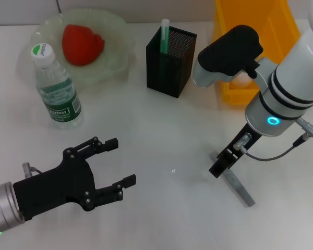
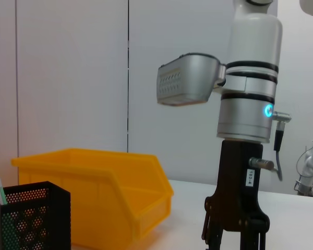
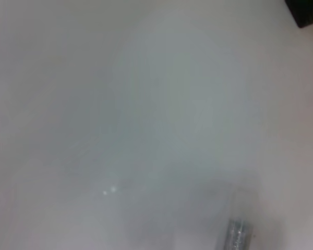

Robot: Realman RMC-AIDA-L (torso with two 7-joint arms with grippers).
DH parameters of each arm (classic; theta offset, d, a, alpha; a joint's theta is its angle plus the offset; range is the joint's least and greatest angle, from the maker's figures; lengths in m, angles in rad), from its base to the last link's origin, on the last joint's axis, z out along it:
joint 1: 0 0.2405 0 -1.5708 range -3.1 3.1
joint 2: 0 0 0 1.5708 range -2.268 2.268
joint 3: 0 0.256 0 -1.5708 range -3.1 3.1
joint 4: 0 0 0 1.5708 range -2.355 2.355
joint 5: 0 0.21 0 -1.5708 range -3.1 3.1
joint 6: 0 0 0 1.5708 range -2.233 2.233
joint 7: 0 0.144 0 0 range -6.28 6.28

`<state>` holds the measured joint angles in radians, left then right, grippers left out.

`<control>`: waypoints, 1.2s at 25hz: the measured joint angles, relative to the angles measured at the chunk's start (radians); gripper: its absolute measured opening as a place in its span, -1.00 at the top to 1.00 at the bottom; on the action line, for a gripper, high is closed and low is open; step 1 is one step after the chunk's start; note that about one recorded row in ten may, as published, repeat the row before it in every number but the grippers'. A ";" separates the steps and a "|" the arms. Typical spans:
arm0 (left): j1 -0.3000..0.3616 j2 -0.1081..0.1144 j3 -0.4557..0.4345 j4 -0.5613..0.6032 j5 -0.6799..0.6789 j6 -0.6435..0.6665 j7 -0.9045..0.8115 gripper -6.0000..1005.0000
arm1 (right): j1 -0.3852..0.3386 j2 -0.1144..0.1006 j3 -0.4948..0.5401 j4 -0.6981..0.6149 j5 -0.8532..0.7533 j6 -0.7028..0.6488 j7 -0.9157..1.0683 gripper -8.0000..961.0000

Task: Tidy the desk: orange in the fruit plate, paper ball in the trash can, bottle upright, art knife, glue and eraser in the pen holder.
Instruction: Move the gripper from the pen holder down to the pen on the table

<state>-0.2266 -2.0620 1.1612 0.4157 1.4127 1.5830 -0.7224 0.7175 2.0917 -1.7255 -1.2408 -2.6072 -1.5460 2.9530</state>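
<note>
Head view: the right gripper (image 1: 223, 164) is hanging straight down over the desk (image 1: 161, 130) toward its near right part, right at the upper end of the art knife (image 1: 237, 186), a grey slim stick lying flat with its long axis running diagonally from the fingers away toward the near right corner. So the knife is sitting just under and beside the right fingertips, while the left gripper (image 1: 115, 164) is idling well apart near the near left edge, fingers spread wide and holding nothing. Whether the right fingers are closed on the knife end or only poised at it, I cannot tell from here. The right arm is clearly the nearer one for this pick. The orange (image 1: 81, 44) is already lying in the fruit plate (image 1: 117, 62) at the far left, the bottle (image 1: 56, 88) is standing upright just in front of it, and the pen holder (image 1: 171, 54) is standing mid-far with a green-white tube in it, just beside the trash can (image 1: 250, 78) at the far right. Left wrist view: the right arm is standing vertical with its gripper (image 2: 235, 237) pointing down, fingertips cut off, the trash can (image 2: 99, 198) and pen holder (image 2: 34, 219) off to the side. Right wrist view: mostly bare desk (image 3: 146, 104), with only the tip of the art knife (image 3: 238, 235) showing at the frame edge; no fingers showing.
</note>
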 joint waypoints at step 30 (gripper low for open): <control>0.001 -0.001 -0.002 0.001 0.000 0.000 0.000 -0.62 | 0.008 0.000 0.000 0.059 0.008 0.031 -0.003 0.24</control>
<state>-0.2256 -2.0632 1.1596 0.4171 1.4128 1.5831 -0.7225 0.7258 2.0917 -1.7257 -1.1818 -2.5995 -1.5155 2.9499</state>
